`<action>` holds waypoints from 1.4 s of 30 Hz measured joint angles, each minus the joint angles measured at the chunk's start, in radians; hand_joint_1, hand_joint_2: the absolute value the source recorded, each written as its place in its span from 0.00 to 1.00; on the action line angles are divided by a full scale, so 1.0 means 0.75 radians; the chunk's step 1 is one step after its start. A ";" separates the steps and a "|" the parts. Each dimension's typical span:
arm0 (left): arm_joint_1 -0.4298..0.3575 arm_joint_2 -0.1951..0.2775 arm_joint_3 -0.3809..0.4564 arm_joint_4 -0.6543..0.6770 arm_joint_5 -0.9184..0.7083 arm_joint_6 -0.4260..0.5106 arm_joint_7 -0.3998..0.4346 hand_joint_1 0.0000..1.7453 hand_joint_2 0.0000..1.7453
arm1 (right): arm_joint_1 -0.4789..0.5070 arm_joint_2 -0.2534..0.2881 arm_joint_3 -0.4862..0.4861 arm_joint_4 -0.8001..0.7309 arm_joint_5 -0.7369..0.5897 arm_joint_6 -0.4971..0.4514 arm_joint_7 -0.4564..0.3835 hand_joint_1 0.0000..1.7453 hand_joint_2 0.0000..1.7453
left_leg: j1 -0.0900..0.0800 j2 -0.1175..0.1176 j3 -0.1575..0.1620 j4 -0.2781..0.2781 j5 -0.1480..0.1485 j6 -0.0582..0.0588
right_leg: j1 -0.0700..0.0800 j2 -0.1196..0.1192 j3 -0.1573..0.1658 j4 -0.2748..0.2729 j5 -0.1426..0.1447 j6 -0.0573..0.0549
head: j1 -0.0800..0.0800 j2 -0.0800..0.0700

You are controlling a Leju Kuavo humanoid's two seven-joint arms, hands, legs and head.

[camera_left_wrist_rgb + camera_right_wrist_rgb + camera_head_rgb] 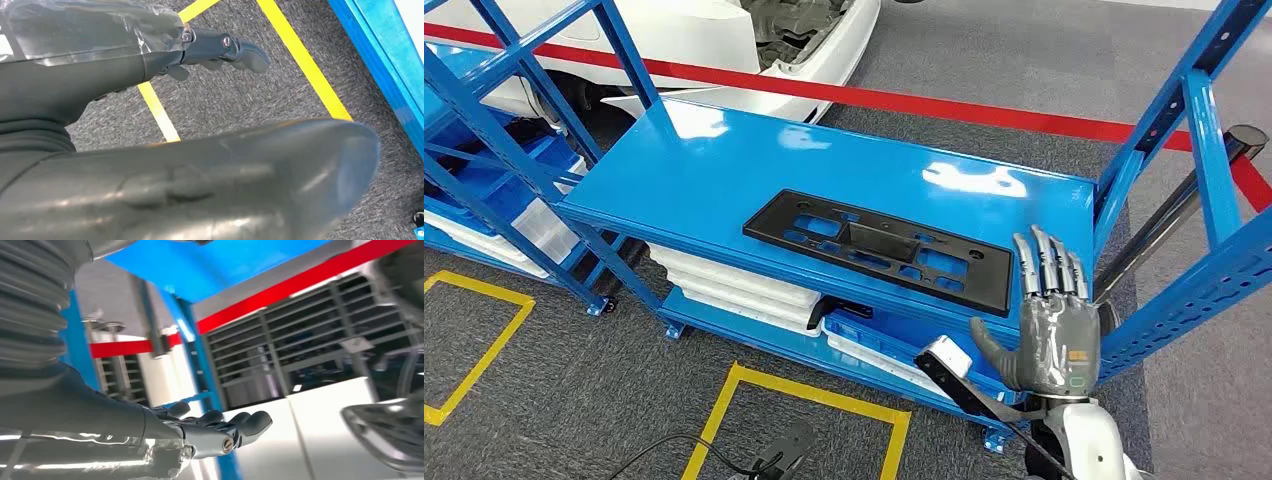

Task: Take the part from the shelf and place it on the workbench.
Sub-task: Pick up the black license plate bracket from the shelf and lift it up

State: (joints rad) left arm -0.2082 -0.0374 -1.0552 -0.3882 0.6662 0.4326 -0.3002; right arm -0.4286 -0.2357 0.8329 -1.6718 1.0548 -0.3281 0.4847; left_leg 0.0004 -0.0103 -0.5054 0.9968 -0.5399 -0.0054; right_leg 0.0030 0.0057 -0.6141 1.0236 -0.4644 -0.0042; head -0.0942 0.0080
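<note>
A flat black plastic part point(882, 248) with many cut-outs lies on the blue shelf top point(724, 160), toward its front right. My right hand point(1049, 318) is raised just to the right of the part's right end, fingers straight and spread, holding nothing. It hovers near the shelf's front right corner without touching the part. In the right wrist view the same hand's fingers point(235, 426) stretch out empty, with a blue shelf post point(200, 355) behind them. My left hand point(220, 50) hangs low over grey carpet, its fingers loosely extended and empty.
Blue uprights point(1194, 130) and a diagonal brace frame the shelf's right end beside my right hand. White panels point(744, 290) are stacked on the lower shelf. A white car point(724, 40) stands behind a red barrier belt point(984, 108). Yellow floor squares point(804, 400) lie in front.
</note>
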 joint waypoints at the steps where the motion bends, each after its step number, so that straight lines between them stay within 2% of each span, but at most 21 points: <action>1: 0.000 0.000 0.000 0.000 -0.002 -0.002 0.000 0.00 0.00 | 0.000 -0.004 -0.007 0.005 -0.001 0.001 0.002 0.00 1.00 | 0.000 0.000 0.000 0.000 0.000 0.000 | 0.000 0.000 0.000 0.000 0.000 0.000 | 0.000 0.000; 9: -0.001 0.000 0.000 0.000 -0.020 -0.019 -0.006 0.00 0.00 | -0.022 -0.054 -0.071 0.105 -0.053 0.063 0.002 0.00 1.00 | 0.000 0.000 0.000 0.000 0.000 0.000 | 0.000 -0.001 0.001 0.000 0.000 0.000 | 0.000 0.000; 14: -0.003 0.000 0.000 0.000 -0.021 -0.025 -0.006 0.00 0.00 | -0.060 -0.062 -0.073 0.198 -0.163 0.073 -0.057 0.00 1.00 | 0.000 0.000 0.000 0.000 0.000 0.000 | 0.000 -0.001 0.001 0.000 0.000 0.000 | 0.000 0.000; 23: -0.013 0.000 0.000 0.000 -0.022 -0.033 -0.006 0.00 0.00 | -0.131 -0.060 -0.062 0.401 -0.337 0.076 -0.191 0.00 1.00 | 0.000 -0.001 0.000 0.000 0.000 0.000 | 0.000 -0.002 0.001 0.000 0.000 0.000 | 0.000 0.000; 32: -0.016 0.000 0.000 0.000 -0.025 -0.035 -0.006 0.00 0.00 | -0.161 -0.054 -0.049 0.516 -0.385 0.070 -0.237 0.00 1.00 | 0.000 -0.001 0.000 0.000 0.000 0.000 | 0.000 -0.002 0.001 0.000 0.000 0.000 | 0.000 0.000; 42: -0.016 0.000 0.000 0.000 -0.031 -0.038 -0.005 0.00 0.00 | -0.201 -0.008 -0.013 0.650 -0.470 0.019 -0.401 0.00 1.00 | 0.000 -0.001 0.000 0.000 0.000 0.000 | 0.000 -0.002 0.002 0.000 0.000 0.000 | 0.000 0.000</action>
State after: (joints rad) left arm -0.2205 -0.0374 -1.0552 -0.3883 0.6433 0.4038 -0.3043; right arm -0.5795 -0.2416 0.8230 -1.1840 0.7026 -0.3135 0.1841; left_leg 0.0006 -0.0110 -0.5054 0.9965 -0.5399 -0.0054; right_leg 0.0028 0.0040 -0.6130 1.0235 -0.4643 -0.0040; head -0.0942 0.0080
